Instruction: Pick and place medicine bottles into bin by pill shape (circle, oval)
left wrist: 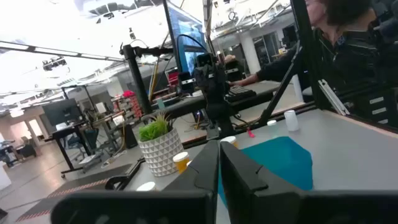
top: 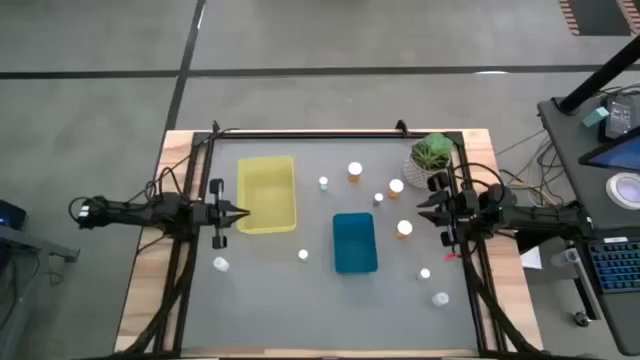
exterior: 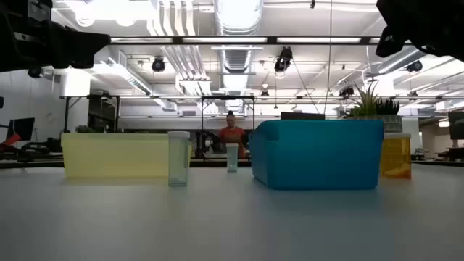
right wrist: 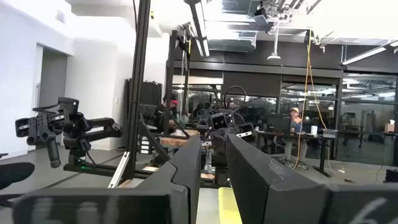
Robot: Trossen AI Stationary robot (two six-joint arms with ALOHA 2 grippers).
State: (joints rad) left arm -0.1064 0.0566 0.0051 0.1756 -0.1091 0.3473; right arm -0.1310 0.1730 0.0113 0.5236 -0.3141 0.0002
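Several small white-capped medicine bottles stand upright on the grey table: orange ones (top: 354,170) (top: 396,187) (top: 404,228), white or clear ones (top: 323,183) (top: 303,255) (top: 221,264) (top: 440,298). A yellow bin (top: 267,193) stands left of centre and a blue bin (top: 354,241) at centre. My left gripper (top: 240,212) is shut and empty, above the table beside the yellow bin's left wall. My right gripper (top: 422,209) is slightly open and empty near the table's right edge, right of the orange bottles. The low view shows a clear bottle (exterior: 178,158) and an orange one (exterior: 396,156).
A potted green plant (top: 432,158) in a white pot stands at the far right corner, close to my right gripper. Black frame posts run along both side edges. A desk with electronics stands beyond the right edge. People show in the room behind.
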